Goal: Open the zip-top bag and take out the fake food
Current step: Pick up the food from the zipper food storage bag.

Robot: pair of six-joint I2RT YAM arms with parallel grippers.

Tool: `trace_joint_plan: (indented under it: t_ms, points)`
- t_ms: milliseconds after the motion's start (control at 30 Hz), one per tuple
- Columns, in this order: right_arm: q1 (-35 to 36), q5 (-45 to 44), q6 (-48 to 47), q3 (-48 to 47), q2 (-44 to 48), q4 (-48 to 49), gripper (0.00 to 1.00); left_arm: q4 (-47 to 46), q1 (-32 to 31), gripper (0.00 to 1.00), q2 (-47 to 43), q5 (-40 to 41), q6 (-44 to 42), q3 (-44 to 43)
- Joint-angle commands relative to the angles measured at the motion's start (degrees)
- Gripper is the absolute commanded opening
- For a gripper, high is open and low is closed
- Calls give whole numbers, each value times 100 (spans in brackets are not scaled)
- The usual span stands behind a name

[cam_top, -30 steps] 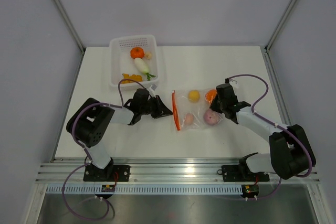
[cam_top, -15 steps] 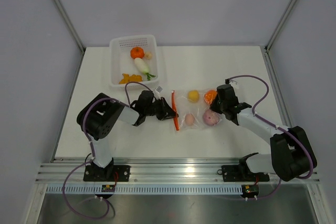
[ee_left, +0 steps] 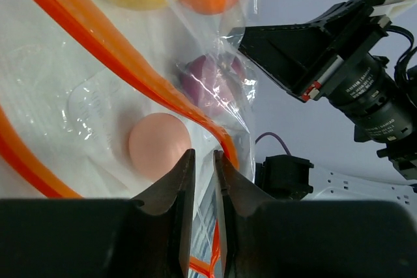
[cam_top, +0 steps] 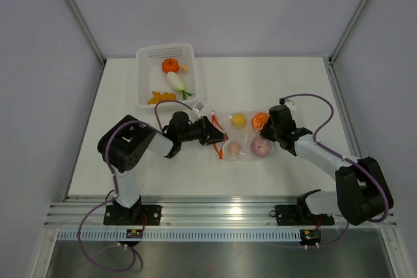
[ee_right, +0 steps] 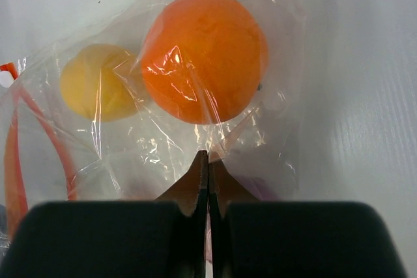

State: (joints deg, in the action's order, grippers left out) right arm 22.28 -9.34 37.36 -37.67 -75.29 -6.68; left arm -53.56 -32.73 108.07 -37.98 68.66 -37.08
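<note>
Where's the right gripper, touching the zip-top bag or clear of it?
Touching. Right wrist view: the shut right gripper pinches the zip-top bag beside the orange ball.

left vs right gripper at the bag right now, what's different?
The left gripper has jaws a slit apart; the right gripper is shut, pinching film. The left gripper sits at the zipper end of the bag, by the peach ball; the right gripper is at the opposite end, beside the orange ball. Both are at the bag.

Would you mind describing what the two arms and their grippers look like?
The left arm and right arm have white links and bulky black joint housings, each trailing a purple cable. The left gripper and right gripper are black, with wedge-shaped fingers tapering to points.
</note>
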Motion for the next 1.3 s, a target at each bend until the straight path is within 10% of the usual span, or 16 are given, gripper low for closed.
trace_joint_plan:
  t_ms: [0,467,1267]
  points:
    - [-40,47,34,32,190,202,0,-455,-40,22,-93,-228,-2,26]
    - [-40,64,16,67,199,219,0,1751,-461,61,-1043,765,-1689,-106]
    - [-40,372,148,242,242,298,0,2167,-1279,65,-76,827,-1857,-1029]
